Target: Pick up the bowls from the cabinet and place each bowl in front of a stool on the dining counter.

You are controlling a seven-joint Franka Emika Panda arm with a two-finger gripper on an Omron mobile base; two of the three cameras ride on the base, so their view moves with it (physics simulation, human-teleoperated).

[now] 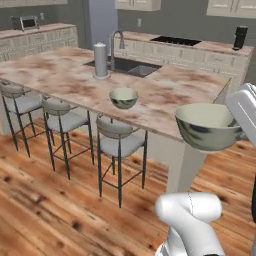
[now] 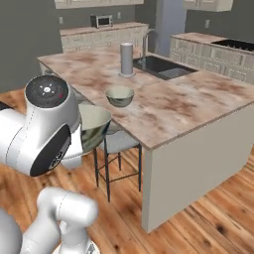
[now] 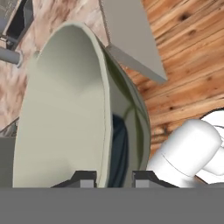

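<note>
My gripper (image 3: 114,178) is shut on the rim of a grey-green bowl (image 3: 65,109) with a cream inside, one fingertip inside the wall and one outside. This bowl (image 1: 207,126) hangs upright in the air off the near edge of the dining counter (image 1: 60,75), by its near right corner, and in the right base view the bowl (image 2: 95,125) is half hidden behind my arm. A second, like bowl (image 1: 123,97) (image 2: 119,95) rests on the counter in front of the nearest stool (image 1: 119,140). Two more stools (image 1: 62,119) (image 1: 20,100) stand to the left. Cream wall cabinets (image 1: 232,7) line the far wall; I cannot tell which is the task's cabinet.
A tall grey cylinder (image 1: 101,60) stands on the island beside the dark sink (image 1: 127,66) and steel faucet (image 1: 118,42). A toaster oven (image 1: 25,22) sits on the far worktop. Wooden floor (image 1: 45,200) lies between me and the stools.
</note>
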